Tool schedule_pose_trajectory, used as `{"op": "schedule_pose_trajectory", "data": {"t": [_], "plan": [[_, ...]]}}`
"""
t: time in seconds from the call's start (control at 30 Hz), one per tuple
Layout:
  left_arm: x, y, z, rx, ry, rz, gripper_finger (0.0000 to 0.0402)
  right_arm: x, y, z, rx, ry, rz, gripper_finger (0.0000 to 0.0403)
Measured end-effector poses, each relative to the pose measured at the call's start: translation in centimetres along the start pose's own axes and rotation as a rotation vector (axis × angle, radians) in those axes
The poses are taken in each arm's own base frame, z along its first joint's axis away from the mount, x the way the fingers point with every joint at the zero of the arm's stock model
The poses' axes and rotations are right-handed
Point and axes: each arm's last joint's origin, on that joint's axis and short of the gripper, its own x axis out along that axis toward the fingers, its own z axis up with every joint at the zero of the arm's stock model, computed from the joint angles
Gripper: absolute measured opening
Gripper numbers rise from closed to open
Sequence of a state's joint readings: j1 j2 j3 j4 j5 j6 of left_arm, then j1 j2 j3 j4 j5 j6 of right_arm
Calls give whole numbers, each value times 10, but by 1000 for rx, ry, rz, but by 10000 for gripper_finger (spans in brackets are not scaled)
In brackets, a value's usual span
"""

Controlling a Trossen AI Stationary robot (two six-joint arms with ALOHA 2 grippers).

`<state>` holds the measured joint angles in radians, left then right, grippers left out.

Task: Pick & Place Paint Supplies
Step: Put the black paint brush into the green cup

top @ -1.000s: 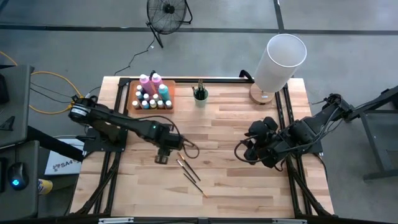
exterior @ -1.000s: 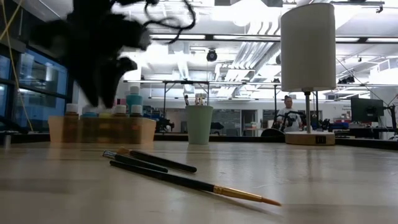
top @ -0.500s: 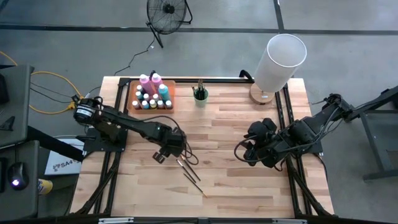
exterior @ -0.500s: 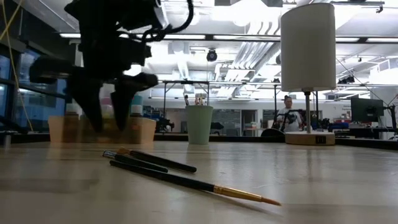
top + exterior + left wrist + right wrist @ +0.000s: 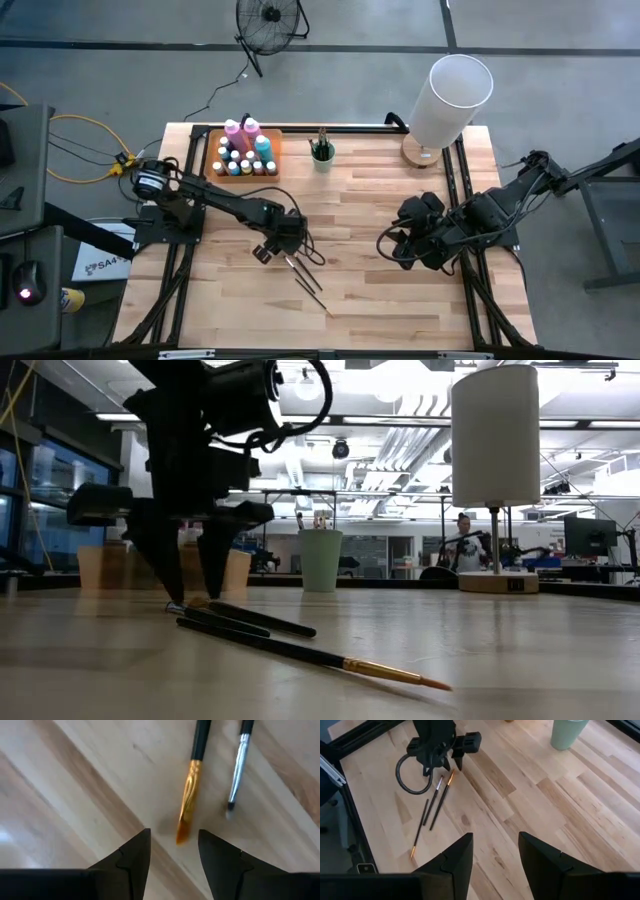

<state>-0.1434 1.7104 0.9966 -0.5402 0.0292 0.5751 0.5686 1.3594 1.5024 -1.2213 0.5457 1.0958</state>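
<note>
The two dark fingers of the left gripper stand apart, pointing down, with the gold-ferruled tip of one thin dark-handled brush just in front of the gap; nothing is clamped. A second brush with a silver ferrule lies just beside it, and a third brush lies closer to the front edge of the light wooden tabletop. All three rest on the wood left of its middle. The right gripper waits above the right side, fingers apart and empty. The small paint bottles stand in the orange tray at the far left corner, a green cup near it.
</note>
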Motion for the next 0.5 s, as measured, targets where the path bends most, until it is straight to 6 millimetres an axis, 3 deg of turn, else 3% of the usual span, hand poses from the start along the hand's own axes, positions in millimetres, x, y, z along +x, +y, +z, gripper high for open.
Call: {"op": "schedule_pose_trajectory", "data": {"t": [0.33,0.5], "plan": [[10,-1,2,3,-26,-66,158,0,0,0,-1,14,7,152],[10,-1,2,2,-27,-82,119,0,0,-1,-2,23,11,152]]}}
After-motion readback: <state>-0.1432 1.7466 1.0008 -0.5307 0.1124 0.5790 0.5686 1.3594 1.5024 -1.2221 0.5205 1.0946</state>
